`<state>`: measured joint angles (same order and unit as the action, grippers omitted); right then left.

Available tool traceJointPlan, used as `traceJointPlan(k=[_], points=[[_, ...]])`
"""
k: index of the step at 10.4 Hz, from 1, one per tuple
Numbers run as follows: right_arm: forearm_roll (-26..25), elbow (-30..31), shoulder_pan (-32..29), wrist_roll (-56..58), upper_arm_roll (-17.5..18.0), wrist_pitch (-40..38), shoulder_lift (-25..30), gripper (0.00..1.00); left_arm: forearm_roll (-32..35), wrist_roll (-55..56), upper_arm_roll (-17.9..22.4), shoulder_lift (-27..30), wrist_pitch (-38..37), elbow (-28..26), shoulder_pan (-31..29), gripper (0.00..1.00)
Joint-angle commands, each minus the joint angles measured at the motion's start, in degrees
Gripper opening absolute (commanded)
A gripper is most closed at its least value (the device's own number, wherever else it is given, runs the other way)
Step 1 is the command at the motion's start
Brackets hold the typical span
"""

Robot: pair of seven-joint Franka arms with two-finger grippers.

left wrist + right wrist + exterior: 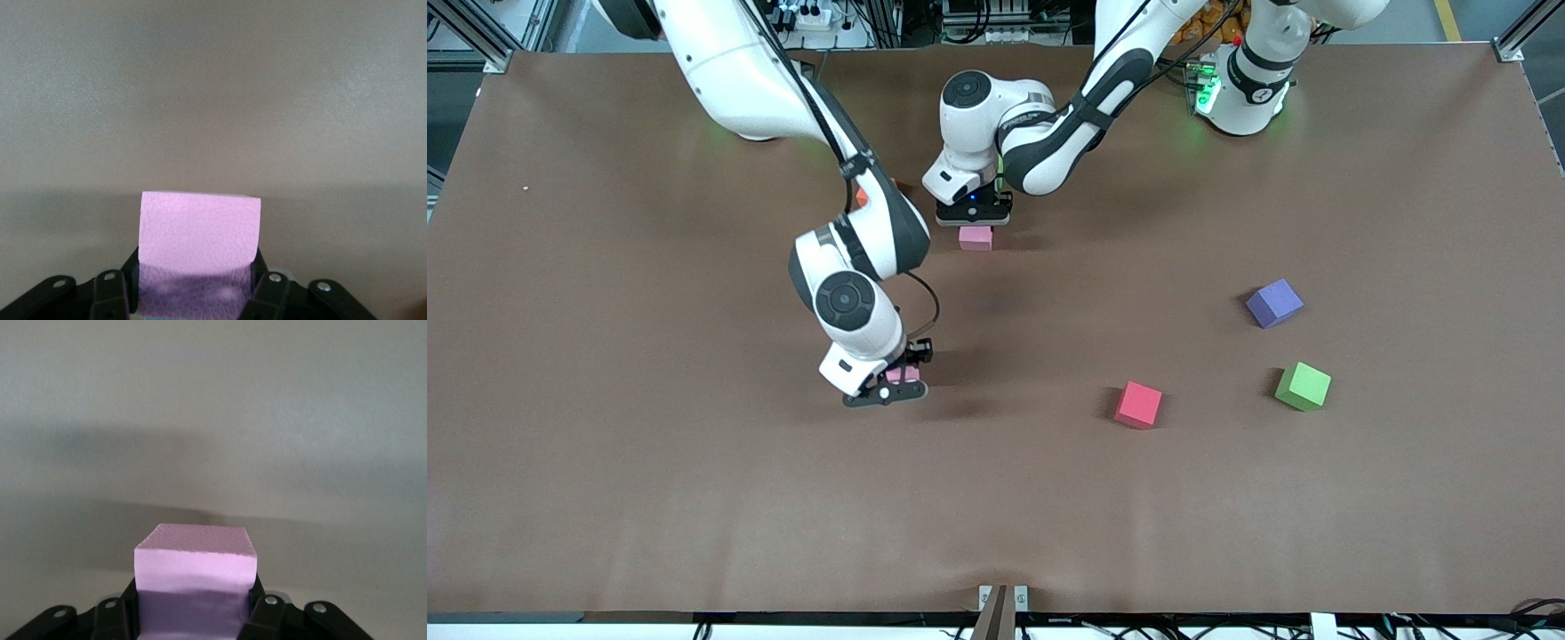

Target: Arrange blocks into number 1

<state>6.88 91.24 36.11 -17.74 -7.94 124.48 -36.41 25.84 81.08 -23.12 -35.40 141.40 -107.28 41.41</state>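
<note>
over the brown tabletop we see from the front view both arms bent down at once, something neither wrist camera shows. the right gripper hangs low over the middle of the tabletop, its arm folded at the elbow, wrist turned so the jaws sit clamped on a pink block that the front view barely reveals. the right wrist view gives that block plainly: its top face and one side face, pinched between the black fingers. the left gripper points straight down near the robots' bases, its jaws together on a second pink block that seems to rest on the tabletop; the left wrist view shows this one square-on, held on both sides.

only the front view shows the loose cubes toward the left arm's end: a purple block, a green block nearer the front camera, and a red block beside the green one, toward the middle. an orange block peeks out beside the right arm's forearm.
</note>
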Motion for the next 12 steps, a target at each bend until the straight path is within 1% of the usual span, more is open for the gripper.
traceJointPlan(k=[1,2,3,4,5,8,9,11,12], points=[[-0.21,11.12,1.06,-1.86,0.21,4.78,7.3,0.0,2.19,2.85,0.09,0.68,0.54,-1.18,0.08,0.99],[-0.2,14.2,1.77,-4.73,0.21,7.76,8.71,0.0,2.28,3.38,0.09,1.03,0.28,-1.18,0.08,1.0],[-0.2,15.97,2.82,-6.94,0.21,8.92,9.51,0.0,2.19,3.38,0.09,1.82,0.02,-1.18,0.08,1.0],[-0.2,16.51,3.44,-8.26,0.21,8.93,9.86,0.0,2.19,3.38,0.09,2.79,-0.25,-1.53,-0.01,1.0],[-0.2,17.04,3.97,-9.67,0.21,9.02,9.95,0.0,2.19,3.21,0.0,3.93,-2.16,-1.62,-0.01,1.0],[-0.2,17.04,5.72,-14.59,0.21,9.55,9.87,0.0,2.19,1.98,-0.26,10.07,-7.09,-2.23,-0.97,1.0],[-0.12,17.04,5.73,-14.87,0.21,9.55,9.87,0.0,2.11,-0.81,-0.26,12.7,-7.19,-3.54,-1.5,1.0],[-0.12,17.13,5.99,-15.74,0.21,9.55,9.87,0.0,1.23,-6.52,-0.44,17.1,-7.19,-5.04,-4.48,1.0],[-0.12,17.13,6.34,-16.36,0.21,9.55,9.87,0.0,1.23,-10.38,-0.52,18.77,-7.19,-6.09,-6.93,1.0]])
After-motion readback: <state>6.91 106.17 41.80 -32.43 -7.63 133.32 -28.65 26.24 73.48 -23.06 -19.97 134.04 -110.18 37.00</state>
